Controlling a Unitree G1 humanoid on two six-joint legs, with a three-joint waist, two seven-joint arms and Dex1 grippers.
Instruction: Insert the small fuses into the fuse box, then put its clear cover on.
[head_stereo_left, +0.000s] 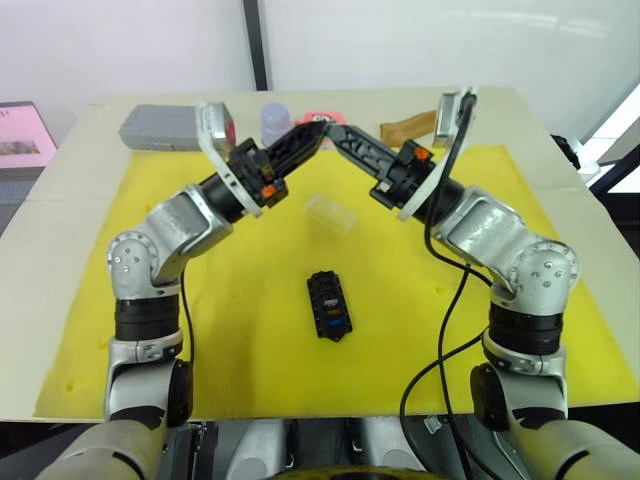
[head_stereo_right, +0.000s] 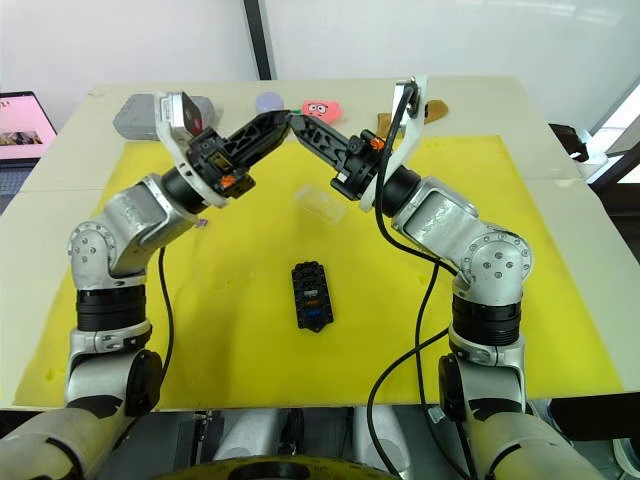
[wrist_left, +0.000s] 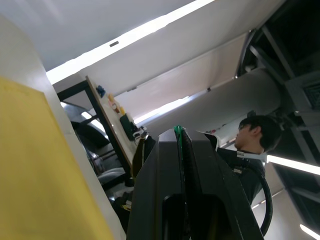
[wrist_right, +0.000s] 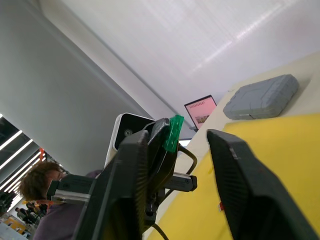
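Both grippers are raised above the yellow mat (head_stereo_left: 250, 330), tips meeting in the air. My left gripper (head_stereo_left: 316, 134) is shut on a tiny green fuse (wrist_left: 177, 131) that pokes out of its fingertips. My right gripper (head_stereo_left: 334, 134) is open, and the green fuse (wrist_right: 173, 134) sits between its spread fingers, close to one of them. The black fuse box (head_stereo_left: 330, 305) lies flat in the middle of the mat with a few coloured fuses in its slots. The clear cover (head_stereo_left: 331, 213) lies on the mat behind the box, below the grippers.
A grey rounded case (head_stereo_left: 160, 127), a lilac cup (head_stereo_left: 275, 120), a pink item (head_stereo_right: 320, 108) and a brown item (head_stereo_left: 405, 127) stand along the table's far edge. A laptop (head_stereo_right: 25, 120) is off to the left. A person (wrist_left: 255, 132) is behind me.
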